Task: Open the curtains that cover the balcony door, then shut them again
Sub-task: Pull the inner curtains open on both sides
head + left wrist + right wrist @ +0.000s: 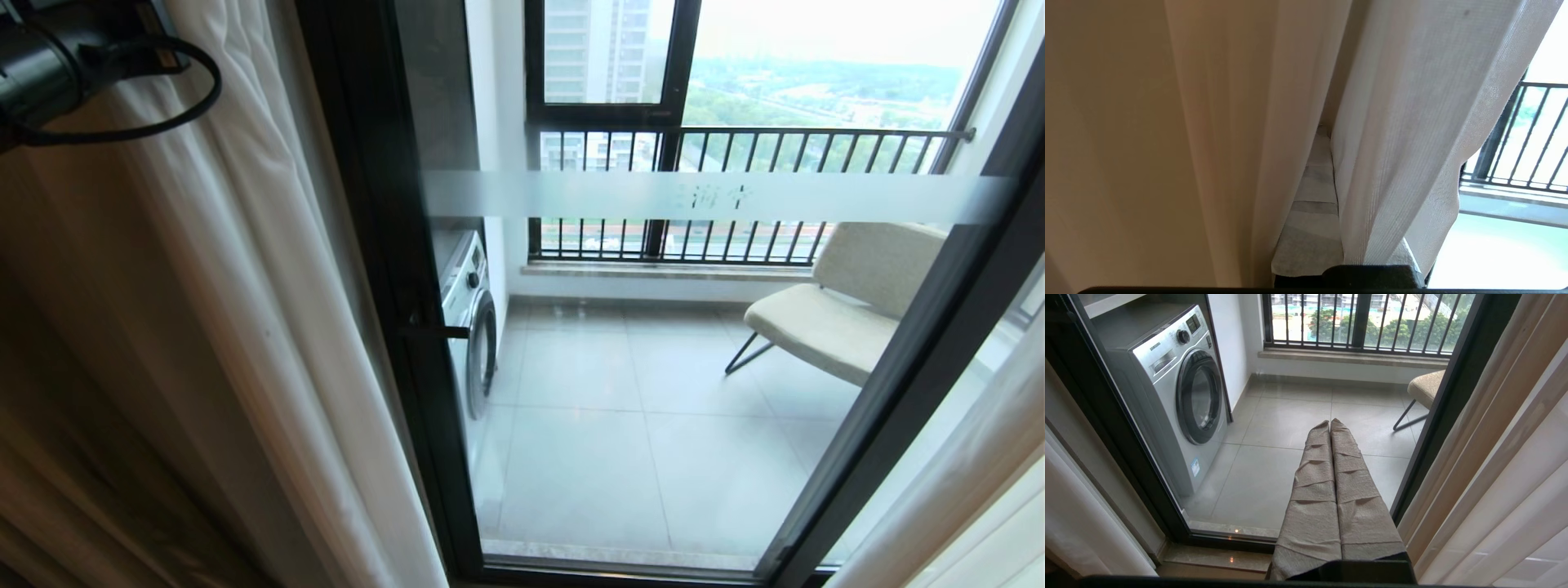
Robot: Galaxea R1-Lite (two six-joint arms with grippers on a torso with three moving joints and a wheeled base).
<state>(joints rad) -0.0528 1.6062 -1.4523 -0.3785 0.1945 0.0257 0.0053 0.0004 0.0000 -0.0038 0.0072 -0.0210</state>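
Pinching a fold of the curtains (1396,134), the left gripper (1327,179) has its wrapped fingers (1310,228) pressed together with the thin sheer layer draped over one of them and the heavier cream panel hanging just beside. In the head view only the dark body of the left arm (49,57) shows, at the far left against the gathered cloth. The right gripper (1330,428) hangs free of everything, its two padded fingers (1314,490) closed flat against each other with nothing between them, pointing toward the balcony floor. The curtains stand drawn apart: one bunch at the left (245,310), another at the right edge (971,490). Between them the balcony door (408,327) is uncovered, its black frame and frosted band (702,198) plain to see. Beyond the glass stand a washing machine (1175,392) on the left, a beige chair (841,310) on the right, and a railing (735,163) at the far side.
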